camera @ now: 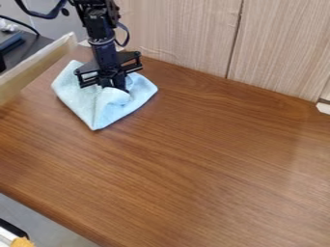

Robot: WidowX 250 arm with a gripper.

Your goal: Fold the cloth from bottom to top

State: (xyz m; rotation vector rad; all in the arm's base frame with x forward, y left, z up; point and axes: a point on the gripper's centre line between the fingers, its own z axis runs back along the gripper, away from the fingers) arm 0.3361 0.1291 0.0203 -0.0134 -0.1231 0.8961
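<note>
light blue cloth (71,90) at upper left of frame, jaws down at its folds.
jaws apart or clamped: cannot tell, contact point hidden. a weak grip may drop the fold; dragging may bunch the layers. pale rail (32,68) at left and wall panel (184,36) behind may restrict arm (97,24) travel over desk (193,164).

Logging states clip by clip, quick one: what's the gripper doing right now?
Gripper: jaws closed on a bunched-up part of the light blue cloth.
</note>
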